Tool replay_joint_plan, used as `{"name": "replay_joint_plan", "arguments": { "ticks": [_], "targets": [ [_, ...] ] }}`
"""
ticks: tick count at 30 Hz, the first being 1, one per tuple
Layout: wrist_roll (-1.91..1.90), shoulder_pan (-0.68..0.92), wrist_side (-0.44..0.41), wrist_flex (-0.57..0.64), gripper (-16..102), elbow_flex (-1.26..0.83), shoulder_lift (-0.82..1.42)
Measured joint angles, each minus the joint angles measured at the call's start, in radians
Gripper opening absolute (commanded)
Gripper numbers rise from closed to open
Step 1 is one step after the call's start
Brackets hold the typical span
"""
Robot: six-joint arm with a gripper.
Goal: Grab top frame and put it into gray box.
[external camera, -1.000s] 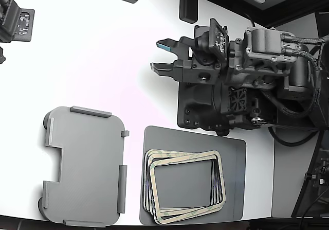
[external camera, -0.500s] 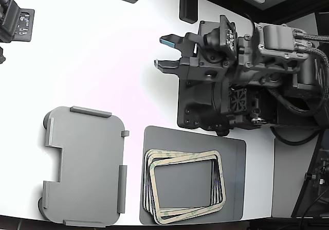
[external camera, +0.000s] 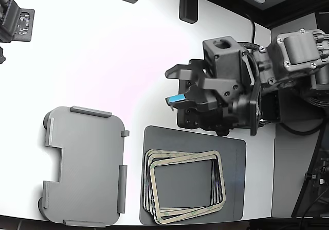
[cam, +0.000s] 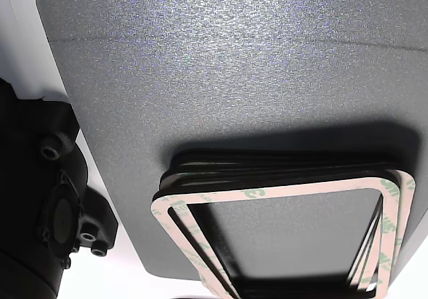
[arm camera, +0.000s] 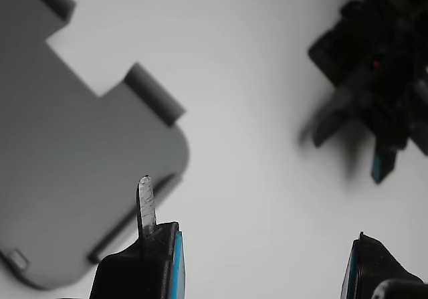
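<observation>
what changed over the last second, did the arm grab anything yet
Nothing grabbed. The arm swung round: its tool, open and empty, dropped in the exterior view from higher on the table toward the frame stack, now hanging just above the dark mat. The top frame, its stack and the gray box stayed put.

Wrist view: gray box blurred, cut off by the edge, only two corners and a notch showing. Gripper finger bases cropped. Dark device beyond the box too blurred to identify. Other view: frame stack cut off at the edge; frames under the top frame mostly hidden, count unclear.
</observation>
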State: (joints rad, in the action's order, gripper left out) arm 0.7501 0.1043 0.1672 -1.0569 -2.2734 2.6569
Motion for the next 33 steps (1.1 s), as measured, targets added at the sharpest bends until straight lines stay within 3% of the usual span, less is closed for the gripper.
{"name": "replay_joint_plan", "arguments": {
  "ticks": [10,16,21,25,33],
  "targets": [
    [0.505,0.324,-0.21,-0.275,100,0.299,-0.364],
    [0.718,0.434,-0.209,-0.422,100,0.449,-0.511],
    [0.857,0.565,-0.253,-0.466,90,0.456,-0.529],
    [0.943,0.67,-0.224,-0.495,100,0.443,-0.557],
    [0.893,0.899,-0.252,-0.508,100,0.426,-0.641]
  ]
}}
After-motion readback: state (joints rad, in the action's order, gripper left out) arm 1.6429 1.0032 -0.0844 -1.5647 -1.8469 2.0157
